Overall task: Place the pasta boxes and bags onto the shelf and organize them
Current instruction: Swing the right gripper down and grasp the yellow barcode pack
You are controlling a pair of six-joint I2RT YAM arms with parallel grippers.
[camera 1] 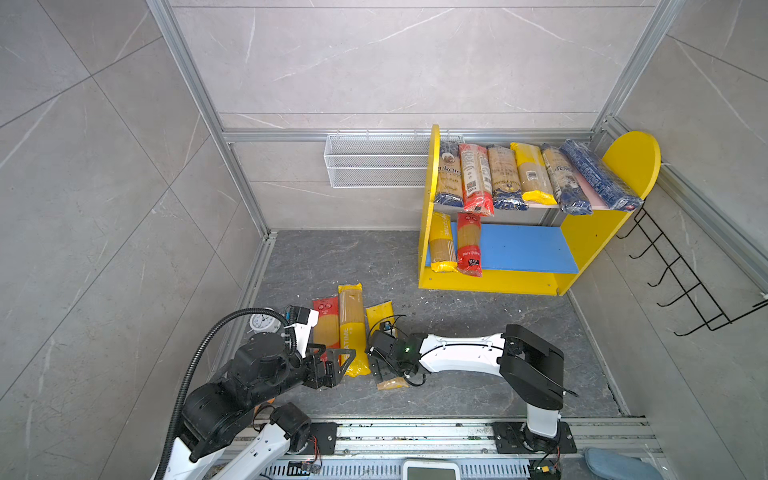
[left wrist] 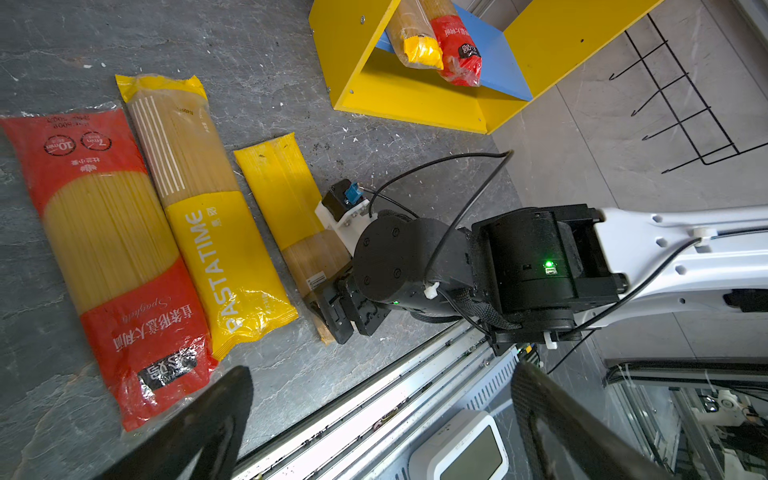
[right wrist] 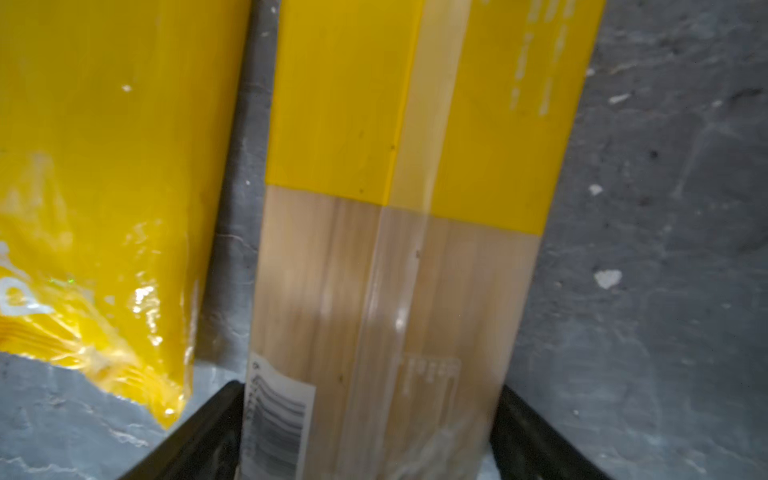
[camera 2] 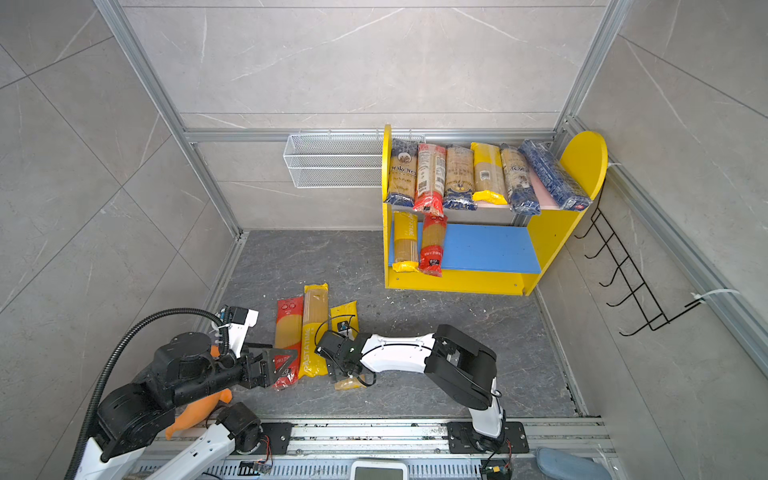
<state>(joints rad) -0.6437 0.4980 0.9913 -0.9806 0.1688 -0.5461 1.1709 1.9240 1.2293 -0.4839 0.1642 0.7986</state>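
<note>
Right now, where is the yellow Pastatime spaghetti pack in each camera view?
Both top views: the Pastatime pack lies flat, lower middle.
Left wrist view: left of centre, with its label readable.
Right wrist view: at the left edge, blurred.
Shared landmark: the shorter yellow pack lying right beside it.
</note>
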